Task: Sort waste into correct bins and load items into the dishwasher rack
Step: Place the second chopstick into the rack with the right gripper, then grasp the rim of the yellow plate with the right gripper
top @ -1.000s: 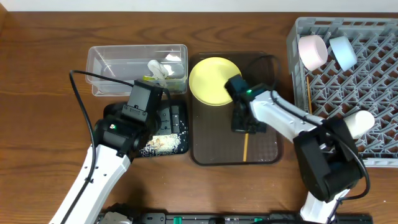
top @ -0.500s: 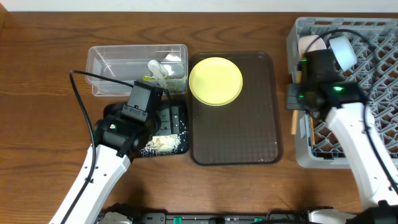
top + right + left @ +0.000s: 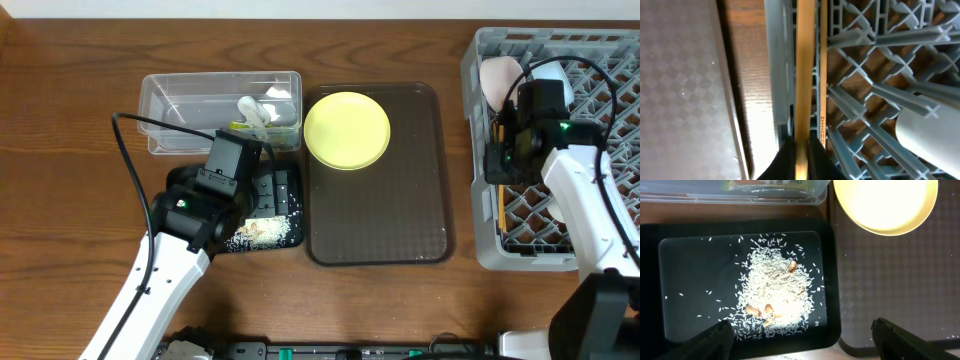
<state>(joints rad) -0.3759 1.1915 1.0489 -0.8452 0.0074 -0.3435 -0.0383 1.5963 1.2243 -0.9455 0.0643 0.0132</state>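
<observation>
My right gripper (image 3: 502, 165) (image 3: 801, 162) is shut on a wooden chopstick (image 3: 804, 75) and holds it over the left edge of the grey rack (image 3: 600, 60); its lower end shows in the overhead view (image 3: 499, 208). The second chopstick (image 3: 823, 75) lies in the rack beside it. The pink bowl (image 3: 497, 72) and the blue bowl (image 3: 555, 75) sit in the rack's far left corner, and the white cup (image 3: 930, 132) lies in it. My left gripper (image 3: 266, 190) (image 3: 802, 340) is open and empty above the black tray (image 3: 185, 180) with rice scraps (image 3: 775, 290). The yellow plate (image 3: 346, 130) sits on the brown tray.
The clear tub (image 3: 180, 105) holds crumpled paper (image 3: 255, 110) and the wrapper (image 3: 240, 127). The brown serving tray (image 3: 390, 220) lies between the black tray and the rack. A strip of bare wooden table (image 3: 752, 100) separates the brown tray from the rack.
My right gripper lifted the chopstick off the brown tray and carried it right to the rack's left edge. The left arm has not moved.
</observation>
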